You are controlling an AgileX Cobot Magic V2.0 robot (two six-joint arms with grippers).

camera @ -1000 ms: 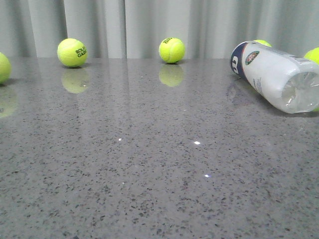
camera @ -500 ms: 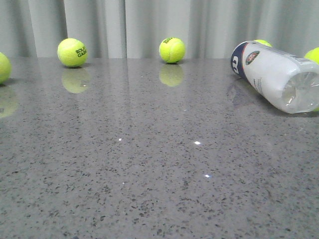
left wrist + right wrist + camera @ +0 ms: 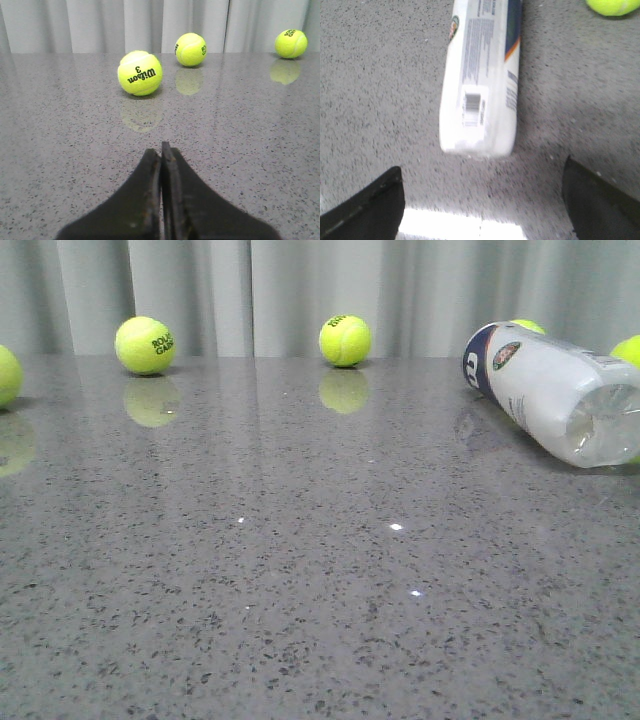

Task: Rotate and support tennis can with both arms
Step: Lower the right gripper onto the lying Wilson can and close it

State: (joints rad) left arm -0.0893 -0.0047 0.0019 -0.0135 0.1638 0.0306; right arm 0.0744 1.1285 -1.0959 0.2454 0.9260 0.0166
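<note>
Can [image 3: 555, 390] on its side, upper right of front view, long axis toward camera | right gripper [image 3: 482, 197] nearer, wide open, empty, end-on to can | left gripper [image 3: 161, 156] closed, empty, no can in its view

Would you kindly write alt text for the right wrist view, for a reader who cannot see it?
A long clear-plastic tennis can with a white label and barcode lies on its side on a speckled grey stone table, just ahead of the right arm's open black tool. One yellow-green tennis ball sits beyond.
</note>
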